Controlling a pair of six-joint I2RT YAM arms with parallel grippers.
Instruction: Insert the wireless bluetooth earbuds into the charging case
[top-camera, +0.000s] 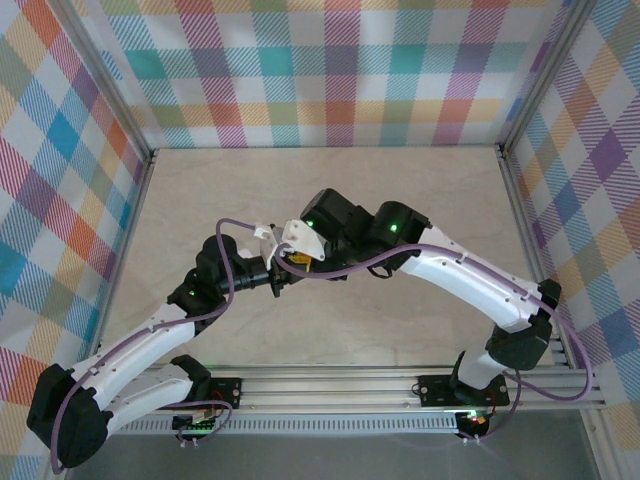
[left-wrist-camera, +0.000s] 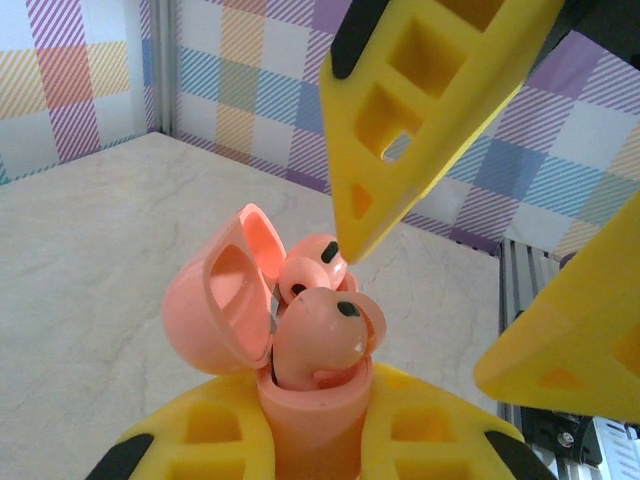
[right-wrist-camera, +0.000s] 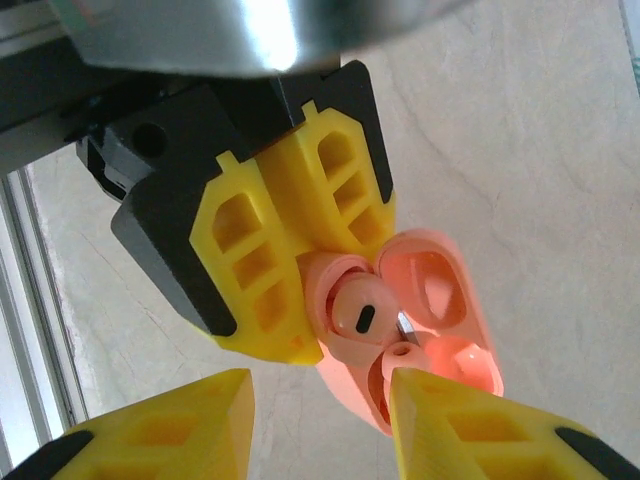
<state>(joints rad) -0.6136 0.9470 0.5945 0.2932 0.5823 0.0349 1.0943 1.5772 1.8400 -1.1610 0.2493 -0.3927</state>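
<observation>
A pinkish-orange charging case (left-wrist-camera: 310, 410) is held above the table, with my left gripper (left-wrist-camera: 315, 400) shut on its base. Its lid (left-wrist-camera: 215, 310) hangs open to the left. Two pinkish-orange earbuds stand in it: a near one (left-wrist-camera: 320, 335) sticking up out of its slot, and a far one (left-wrist-camera: 310, 268) behind it. My right gripper (right-wrist-camera: 320, 400) is open just over the case (right-wrist-camera: 440, 290) with nothing between its fingers. One fingertip (right-wrist-camera: 420, 395) sits right beside the far earbud (right-wrist-camera: 403, 355). From above, both grippers meet mid-table at the case (top-camera: 298, 262).
The marble-patterned tabletop (top-camera: 330, 190) lies below, fenced by checked cloth walls (top-camera: 330, 70). An aluminium rail (top-camera: 330, 390) runs along the near edge between the arm bases. Purple cables (top-camera: 230, 225) loop over both arms.
</observation>
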